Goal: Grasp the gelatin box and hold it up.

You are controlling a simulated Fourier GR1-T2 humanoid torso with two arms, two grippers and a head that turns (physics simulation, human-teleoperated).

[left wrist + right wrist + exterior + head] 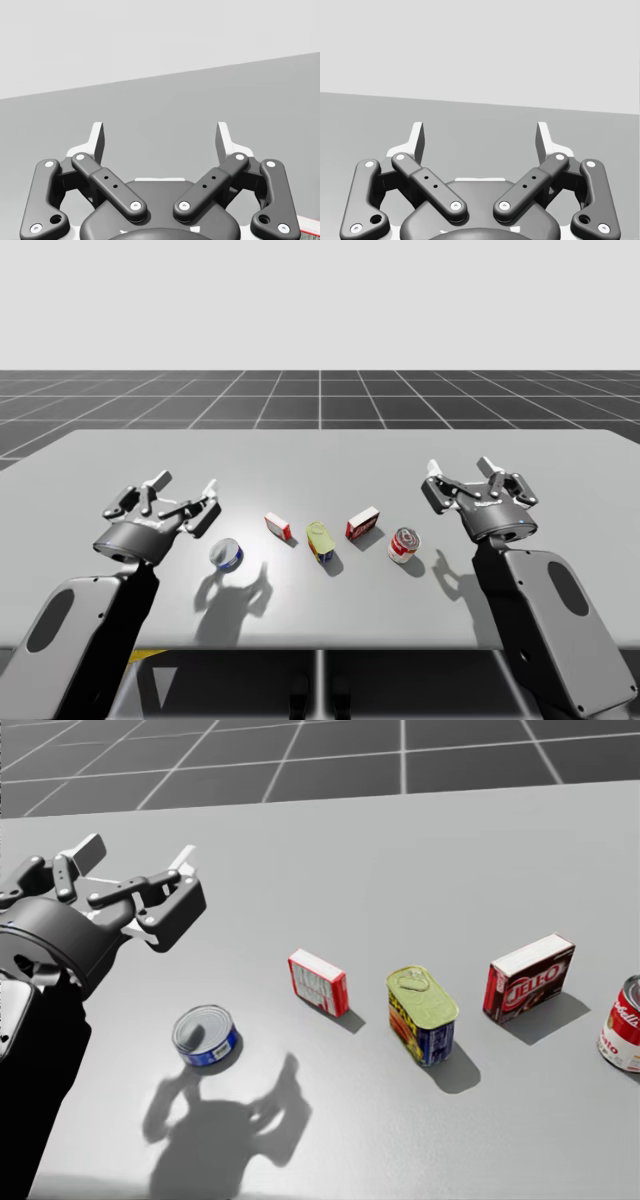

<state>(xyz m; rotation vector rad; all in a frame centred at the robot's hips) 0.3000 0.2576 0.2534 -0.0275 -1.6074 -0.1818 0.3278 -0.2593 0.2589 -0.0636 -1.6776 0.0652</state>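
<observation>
The gelatin box, small, red and white (278, 527) (318, 982), stands on the grey table (320, 460) left of the middle of a row of objects. My left gripper (185, 496) (137, 870) (161, 140) hovers open to the left of the row, above and behind a blue flat can (227, 554) (205, 1035). At the right end of the row my right gripper (462, 478) (481, 140) hangs open, behind a red and white round can (404, 544) (622, 1024). Both grippers hold nothing.
Right of the gelatin box lie a rectangular can with a yellow-green lid (320, 540) (423, 1013) and a larger dark red box (362, 523) (528, 977). The table's front edge runs well below the grippers in the high view.
</observation>
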